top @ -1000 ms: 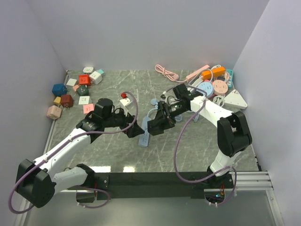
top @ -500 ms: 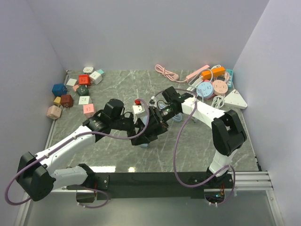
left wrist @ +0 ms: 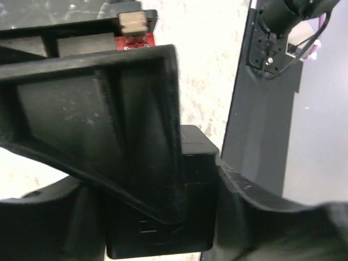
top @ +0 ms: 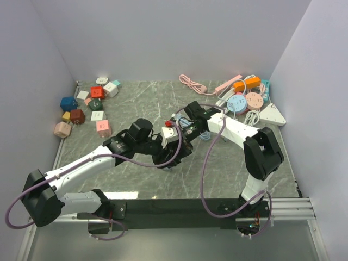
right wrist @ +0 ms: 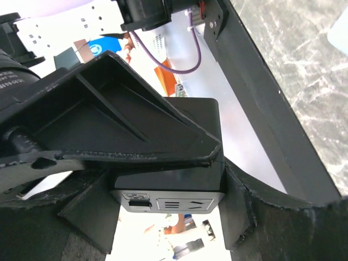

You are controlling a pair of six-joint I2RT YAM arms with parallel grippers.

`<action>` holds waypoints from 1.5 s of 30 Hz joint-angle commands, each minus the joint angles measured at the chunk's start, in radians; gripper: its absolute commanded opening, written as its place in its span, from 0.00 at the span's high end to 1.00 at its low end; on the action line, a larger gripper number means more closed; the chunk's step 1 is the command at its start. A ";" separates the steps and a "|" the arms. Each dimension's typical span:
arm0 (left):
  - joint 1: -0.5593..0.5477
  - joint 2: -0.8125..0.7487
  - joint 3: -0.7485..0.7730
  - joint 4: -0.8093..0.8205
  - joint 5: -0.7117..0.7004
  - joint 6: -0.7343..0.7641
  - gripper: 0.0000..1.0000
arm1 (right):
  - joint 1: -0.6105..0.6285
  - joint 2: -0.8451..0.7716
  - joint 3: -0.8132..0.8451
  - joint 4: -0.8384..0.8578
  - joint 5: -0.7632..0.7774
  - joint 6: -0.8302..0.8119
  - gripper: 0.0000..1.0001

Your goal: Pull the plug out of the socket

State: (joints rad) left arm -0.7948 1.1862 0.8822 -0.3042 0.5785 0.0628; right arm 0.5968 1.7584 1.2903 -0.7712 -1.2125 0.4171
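Landmark: I take the coloured cube pile (top: 87, 106) on the marble table (top: 239, 168) as my reference
Plug assembly: the black plug assembly (top: 175, 152) is right of the cube pile and closer to the front edge, well apart from it. I cannot tell which part is plug and which is socket, nor whether they are joined
Left gripper: the left gripper (top: 167, 155) meets it from the cube-pile side. On my left wrist feed one finger (left wrist: 98, 109) lies flat against the black body, so I read it as clenched on the plug assembly
Right gripper: the right gripper (top: 184, 145) takes it from the side facing away from the cube pile. Its finger (right wrist: 125, 109) presses on the body just above a label face, clamped on it too
Left arm: stretched low on a diagonal, passing in front of the cube pile
Right arm: folded at the elbow, with the white forearm pointing back toward the cube pile
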 commanded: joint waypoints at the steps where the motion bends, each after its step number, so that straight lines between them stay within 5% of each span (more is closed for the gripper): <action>1: -0.023 0.003 0.031 -0.012 0.020 -0.001 0.67 | 0.001 -0.034 0.044 0.076 -0.108 -0.001 1.00; 4: -0.026 0.000 0.034 -0.019 0.007 0.003 0.99 | 0.004 -0.042 0.037 0.081 -0.113 0.002 1.00; 6: -0.026 -0.003 0.035 -0.036 0.001 0.012 1.00 | 0.003 -0.043 0.030 0.082 -0.105 0.006 0.80; 7: -0.026 -0.007 0.037 -0.045 0.004 0.017 1.00 | 0.004 -0.045 0.030 0.082 -0.101 0.006 0.66; 8: -0.026 -0.008 0.038 -0.052 0.003 0.019 1.00 | 0.003 -0.048 0.030 0.082 -0.090 0.011 0.10; 11: -0.026 -0.029 0.029 -0.070 -0.018 0.019 1.00 | -0.029 -0.063 0.023 0.105 -0.024 0.058 0.08; 15: -0.026 -0.079 -0.017 -0.061 -0.090 -0.004 1.00 | -0.173 -0.147 -0.089 0.347 0.023 0.257 0.07; 19: -0.005 -0.103 -0.040 -0.053 -0.334 -0.044 1.00 | -0.328 -0.186 -0.134 0.337 0.137 0.290 0.05; 23: 0.238 -0.051 -0.006 -0.020 -0.433 -0.098 1.00 | -0.376 -0.208 -0.102 0.248 0.272 0.221 0.05; 28: 0.561 0.193 0.179 0.039 -0.473 -0.208 1.00 | -0.319 -0.220 -0.063 0.127 0.473 0.101 0.04; 32: 0.751 0.462 0.496 -0.025 -0.476 -0.248 0.99 | -0.230 -0.226 -0.091 0.124 0.612 0.098 0.03; 38: 0.934 0.791 0.826 -0.164 -0.480 -0.331 0.94 | -0.022 -0.169 -0.095 0.202 0.823 0.187 0.02; 45: 1.037 0.920 0.879 -0.179 -0.454 -0.371 0.88 | 0.092 -0.031 -0.005 0.240 0.985 0.273 0.02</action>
State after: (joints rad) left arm 0.2199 2.0956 1.7317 -0.4263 0.1108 -0.2623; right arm 0.6632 1.6752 1.2102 -0.5755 -0.3614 0.6453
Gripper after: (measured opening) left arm 0.657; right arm 0.982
